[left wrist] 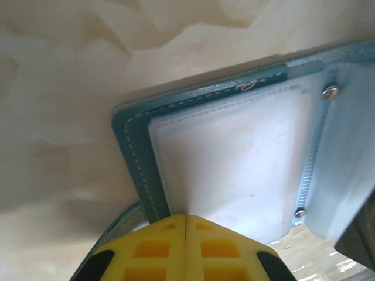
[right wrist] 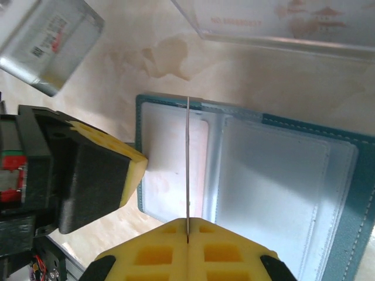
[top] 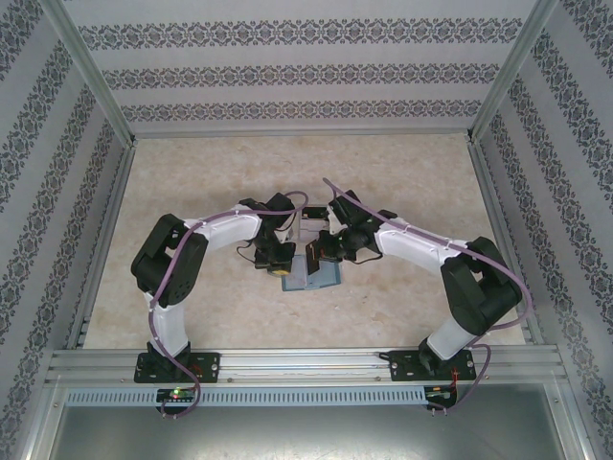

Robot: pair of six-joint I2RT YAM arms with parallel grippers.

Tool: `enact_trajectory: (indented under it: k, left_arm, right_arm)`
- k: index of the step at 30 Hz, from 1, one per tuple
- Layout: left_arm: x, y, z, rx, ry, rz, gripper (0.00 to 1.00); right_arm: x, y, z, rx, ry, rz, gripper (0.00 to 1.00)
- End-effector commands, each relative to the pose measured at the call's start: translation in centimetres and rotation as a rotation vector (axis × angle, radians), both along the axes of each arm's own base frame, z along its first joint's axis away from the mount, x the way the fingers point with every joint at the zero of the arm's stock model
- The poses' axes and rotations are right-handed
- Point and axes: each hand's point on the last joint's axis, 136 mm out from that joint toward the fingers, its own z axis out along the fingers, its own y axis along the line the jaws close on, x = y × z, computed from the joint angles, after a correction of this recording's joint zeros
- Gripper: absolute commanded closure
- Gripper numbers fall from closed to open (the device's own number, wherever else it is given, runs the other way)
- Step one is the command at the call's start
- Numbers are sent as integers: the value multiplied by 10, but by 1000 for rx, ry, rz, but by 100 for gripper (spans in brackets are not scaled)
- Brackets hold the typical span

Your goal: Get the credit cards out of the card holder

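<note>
The credit card point(right wrist: 187, 152) I am working shows edge-on in the right wrist view, as a thin line running out from my fingertips over the open card holder point(right wrist: 281, 193). I cannot tell whether its far end sits in a sleeve or is already free. The holder lies flat with both pale panels up, about midway between the worktop's side edges and somewhat toward the near edge.

The right claw point(right wrist: 187, 234) is pressed together, pinching that card by one end. The left claw point(left wrist: 186, 218) is also pressed together, its tip resting at the holder's stitched outer edge. It looks like a pin rather than a pinch.

To do this well, I judge the pull should run straight along the card's own plane, slowly and without twisting, because a thin card can bow or slip from foam pads. The left claw should bear down so the holder does not lift or slide across the worktop point(left wrist: 70, 88).

Once the card is free, I would carry it to bare worktop, away from the clear plastic box point(right wrist: 275, 23) just beyond the holder.
</note>
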Motion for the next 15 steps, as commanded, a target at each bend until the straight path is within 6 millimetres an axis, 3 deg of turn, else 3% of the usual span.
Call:
enact_trajectory:
  k: [1, 15]
  left_arm:
    - [-1, 3, 12, 17, -38, 10, 100]
    - [3, 12, 12, 48, -81, 29, 99]
  right_arm:
    - [10, 1, 22, 17, -81, 28, 99]
    - [32, -11, 59, -16, -293, 296, 100]
